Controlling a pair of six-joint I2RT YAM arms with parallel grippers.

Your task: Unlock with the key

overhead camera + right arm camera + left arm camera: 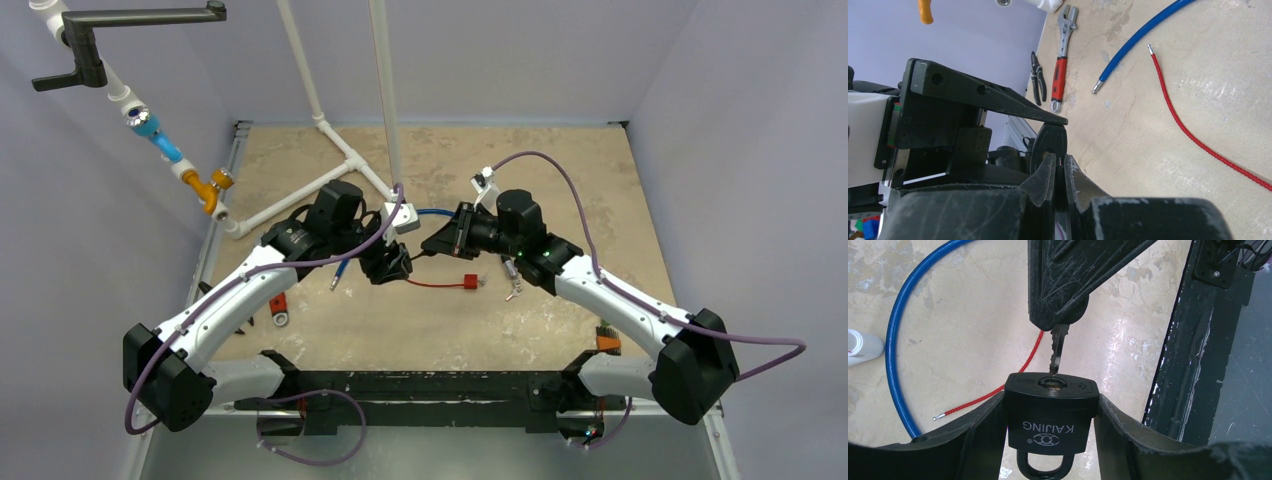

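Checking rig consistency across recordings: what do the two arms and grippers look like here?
Left arm and right arm: white links, black joints and bases, a purple cable along each. Left gripper and right gripper: black, with scratched wedge-shaped fingers.

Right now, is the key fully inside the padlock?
No, the key has only its tip at the padlock; the blade shows outside.

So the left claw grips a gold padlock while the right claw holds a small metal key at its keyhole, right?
No: the padlock is black, not gold, as the left wrist view shows. The left gripper does grip it, and the right gripper holds the small silver metal key at its keyhole.
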